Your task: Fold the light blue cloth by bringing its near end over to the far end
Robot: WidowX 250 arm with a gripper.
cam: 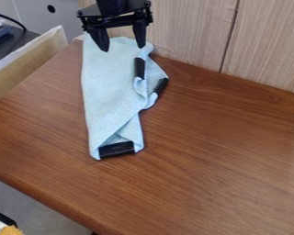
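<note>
Cloth [106, 96], light blue: found lying left of centre on the brown table [223, 156], loosely folded, running from the far edge towards the near side. Noted at its near end: one black strip [117, 149]. Observed over its far end: black gripper [123, 47], fingers spread well apart, pointing down; unable to tell whether touching. Recorded on the right folds: two further black pieces [139, 68]. Sighted behind, far right: wood-grain panel [266, 46].

Arm [112, 5] — in at top edge | pincer [123, 48] — pointing down, open | fingers [139, 33] well parted
</note>
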